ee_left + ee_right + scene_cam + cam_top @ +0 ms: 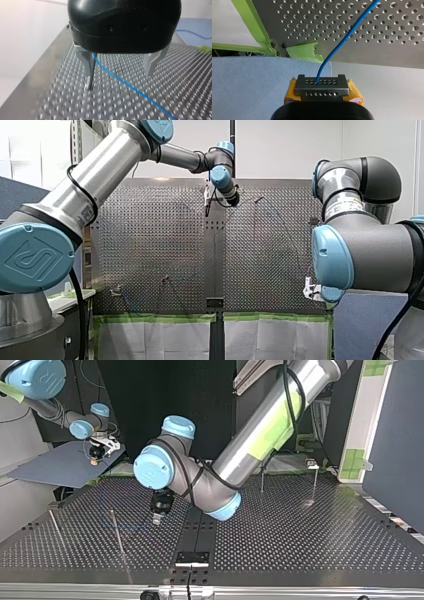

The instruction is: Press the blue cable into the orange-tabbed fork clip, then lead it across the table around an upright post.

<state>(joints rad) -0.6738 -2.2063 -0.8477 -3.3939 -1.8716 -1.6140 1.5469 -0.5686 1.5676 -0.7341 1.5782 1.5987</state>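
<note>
My right hand [322,87] pinches the blue cable [347,37]; my left hand [120,79] straddles it, jaws apart. I'd centre the cable between them before closing.

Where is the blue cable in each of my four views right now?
Front view: too faint to trace.
Top view: blue cable faintly on the perforated table beside my left gripper.
Left wrist view: cable between the open jaws, close to one.
Right wrist view: cable rises from my right gripper across the table.
Shared landmark: that perforated table.

No legible txt; embossed logo, blue cap [34,258].
</note>
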